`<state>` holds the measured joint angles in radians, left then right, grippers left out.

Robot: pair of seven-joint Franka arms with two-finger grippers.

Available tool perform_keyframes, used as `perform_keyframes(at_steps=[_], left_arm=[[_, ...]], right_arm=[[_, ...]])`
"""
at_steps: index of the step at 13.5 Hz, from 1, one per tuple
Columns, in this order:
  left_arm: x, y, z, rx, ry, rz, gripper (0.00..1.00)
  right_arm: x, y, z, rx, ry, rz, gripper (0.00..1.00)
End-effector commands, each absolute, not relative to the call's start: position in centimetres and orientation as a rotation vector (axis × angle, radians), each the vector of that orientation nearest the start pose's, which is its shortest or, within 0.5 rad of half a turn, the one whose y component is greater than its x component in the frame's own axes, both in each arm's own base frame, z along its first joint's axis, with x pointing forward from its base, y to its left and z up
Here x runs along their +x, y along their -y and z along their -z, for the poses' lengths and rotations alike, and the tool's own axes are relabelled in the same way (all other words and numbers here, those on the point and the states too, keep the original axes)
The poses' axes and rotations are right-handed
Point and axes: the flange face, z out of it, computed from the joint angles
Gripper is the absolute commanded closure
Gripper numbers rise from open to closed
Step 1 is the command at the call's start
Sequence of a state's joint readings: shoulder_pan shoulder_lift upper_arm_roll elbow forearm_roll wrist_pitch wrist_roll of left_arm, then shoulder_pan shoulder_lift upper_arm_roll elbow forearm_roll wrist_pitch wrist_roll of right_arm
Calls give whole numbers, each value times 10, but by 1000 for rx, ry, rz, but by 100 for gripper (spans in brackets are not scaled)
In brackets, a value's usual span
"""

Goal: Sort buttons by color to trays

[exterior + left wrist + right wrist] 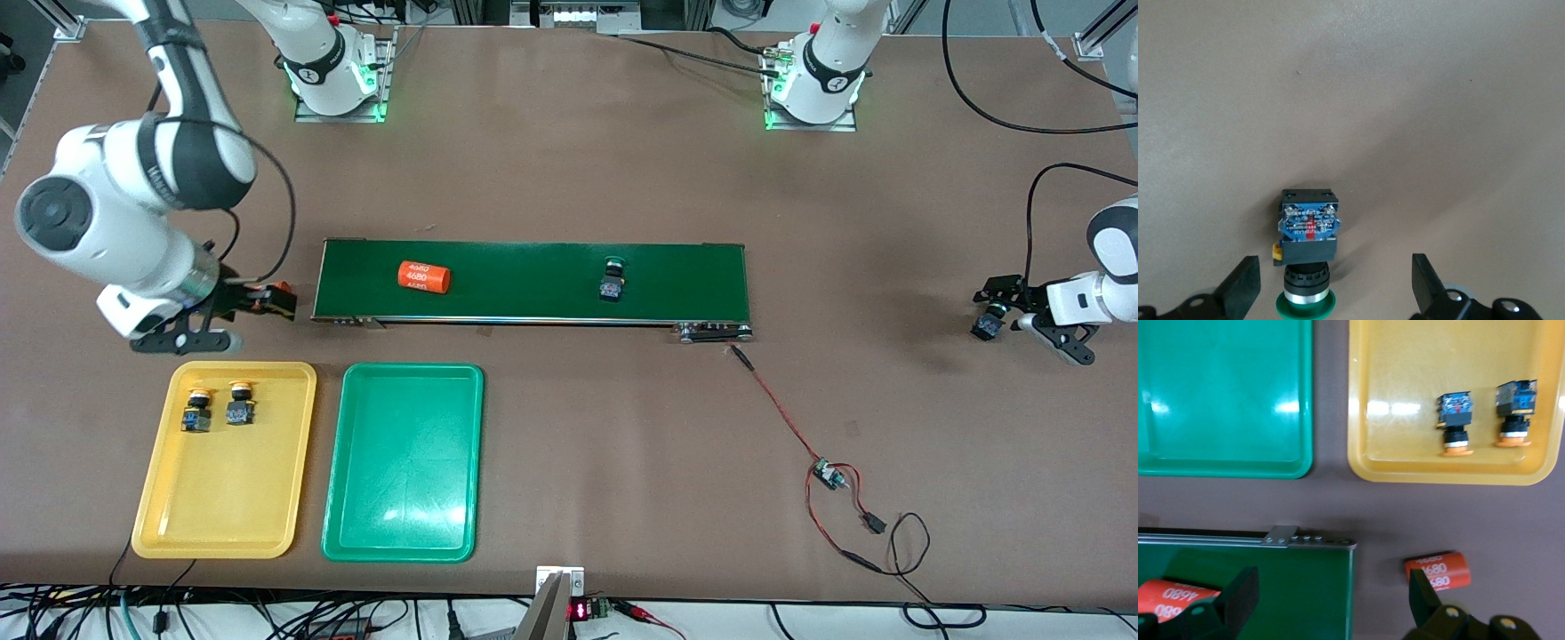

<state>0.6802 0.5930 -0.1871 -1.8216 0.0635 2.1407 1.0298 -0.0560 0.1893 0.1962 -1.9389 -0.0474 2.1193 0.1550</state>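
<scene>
**A:** Front view first. The yellow tray [222, 498] lies at nine o'clock of the green tray [404, 533], the two just beside each other on the camera side of the conveyor belt [533, 298]. Up at the yellow tray's eleven o'clock corner are two yellow-capped buttons [196, 411], lying side by side on their sides, caps toward the belt.

**B:** And the green ones?

**A:** One belt button [612, 280] with a green cap lies on the belt, at three o'clock from an orange cylinder [423, 276] printed "4680". The other, the table button [1308, 233], lies on its side on the bare table [569, 178], well out at three o'clock from the belt, toward the left arm's end.

**B:** That's where the left gripper is?

**A:** Right there. The left gripper [1335, 290] hangs low over that table button, jaws spread wide, one finger on each side of it. Neither finger touches it, and nothing is gripped.

**B:** Right arm?

**A:** The right gripper [1331, 603] hovers at the belt's nine o'clock end, over the strip of table between belt and yellow tray. Jaws wide, nothing between them. A second cylinder [1438, 570], also marked "4680", lies on the table just off that belt end, close by one finger.
</scene>
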Motion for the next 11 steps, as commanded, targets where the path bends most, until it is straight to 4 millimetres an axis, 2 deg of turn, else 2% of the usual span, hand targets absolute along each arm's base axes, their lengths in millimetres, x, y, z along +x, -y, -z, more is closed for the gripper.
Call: perform_keyframes(at_steps=[1, 4, 6, 8, 9, 11], left_arm=[[545, -303, -191, -3212, -981, -286, 0], [549, -306, -181, -3226, -980, -302, 0], [549, -306, -180, -3228, -983, -306, 0], [549, -306, -176, -3225, -1012, -303, 1], [549, -306, -175, -3222, -1024, -304, 7], [554, -309, -176, -3208, -1044, -294, 31]], right_arm=[[545, -105, -388, -3147, -72, 59, 0], [531, -138, -387, -3137, -197, 64, 0], [515, -190, -381, -3118, -298, 57, 0], [513, -206, -373, -3109, -320, 63, 0], [511, -213, -371, -3109, -301, 59, 0], [508, -229, -366, -3104, -255, 62, 0]])
